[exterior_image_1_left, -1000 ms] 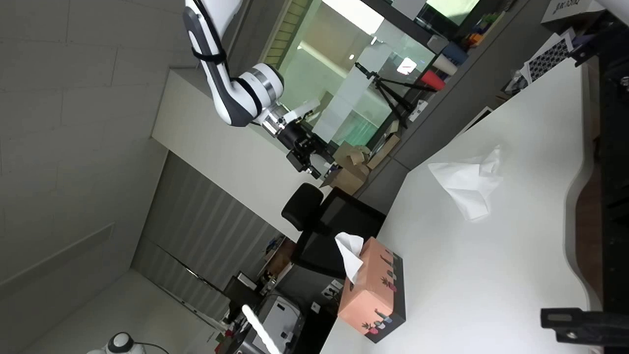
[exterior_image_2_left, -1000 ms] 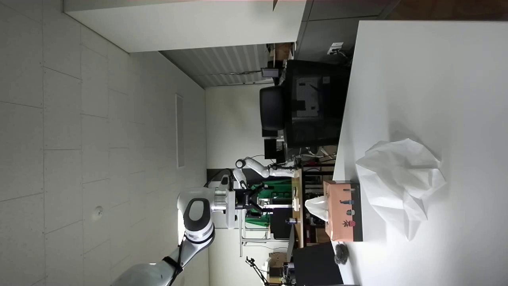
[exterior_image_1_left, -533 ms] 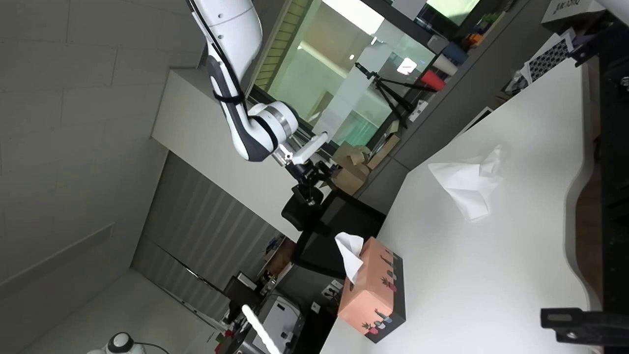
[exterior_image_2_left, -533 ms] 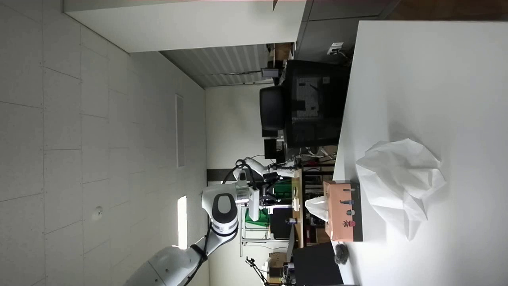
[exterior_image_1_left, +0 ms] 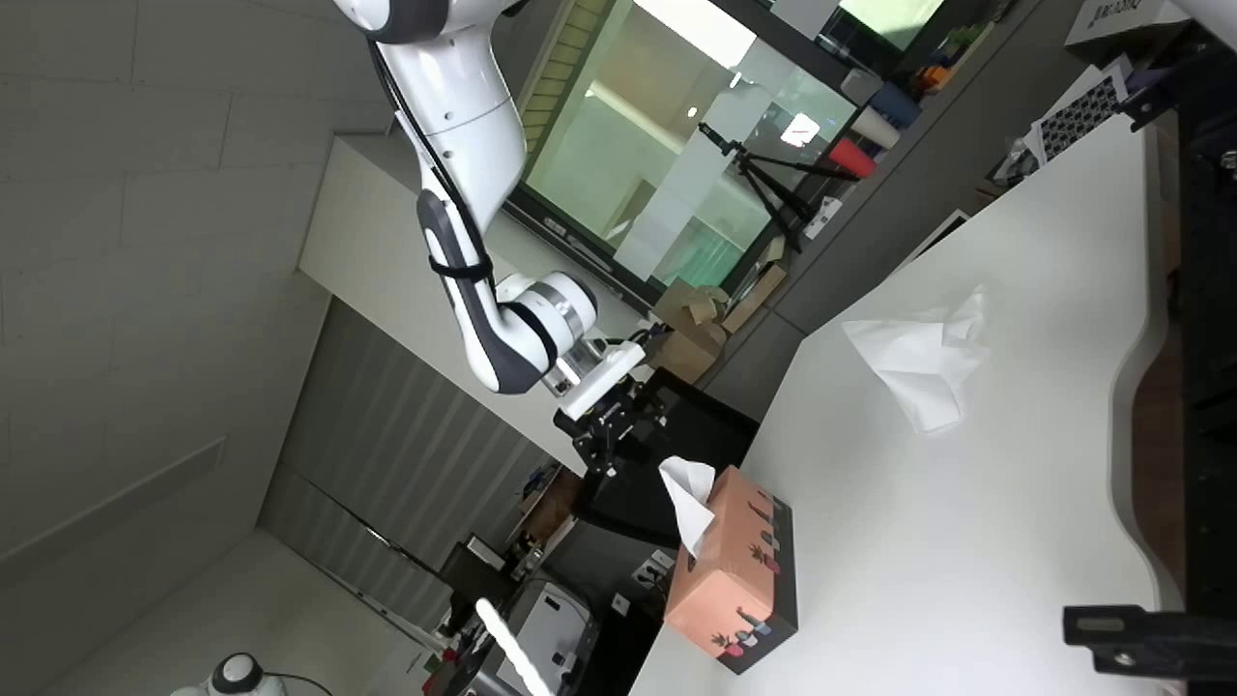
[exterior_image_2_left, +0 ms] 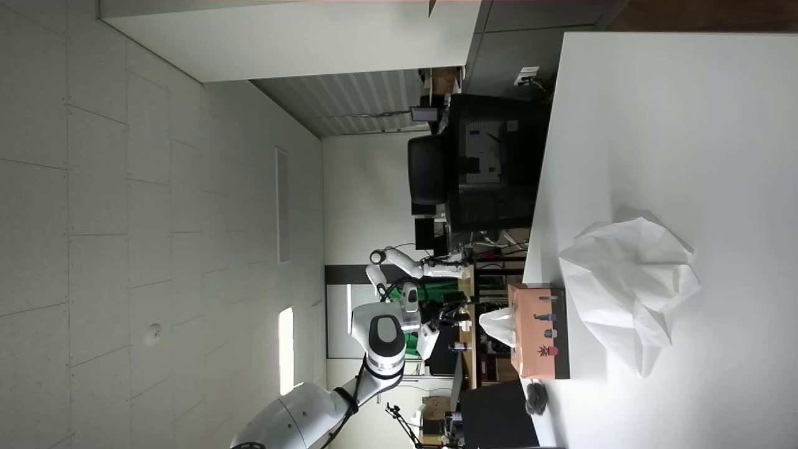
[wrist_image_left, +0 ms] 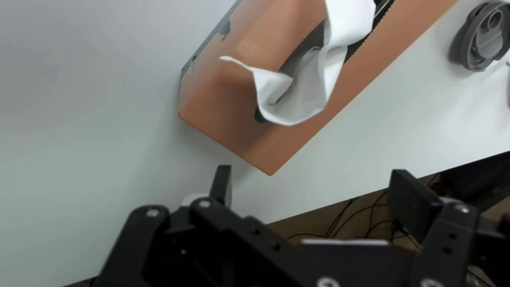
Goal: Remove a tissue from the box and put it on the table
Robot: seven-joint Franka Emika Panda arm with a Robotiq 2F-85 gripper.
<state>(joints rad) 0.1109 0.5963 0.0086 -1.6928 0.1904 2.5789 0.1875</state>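
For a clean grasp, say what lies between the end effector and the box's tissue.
In the wrist view, end effector to tissue: white tabletop, then the tissue box's corner.

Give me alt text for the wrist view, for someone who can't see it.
A white tissue sticks out of an orange tissue box on a white table. The robot's black jaws stand open and empty at the bottom of the view. A round gray object lies at the upper right.
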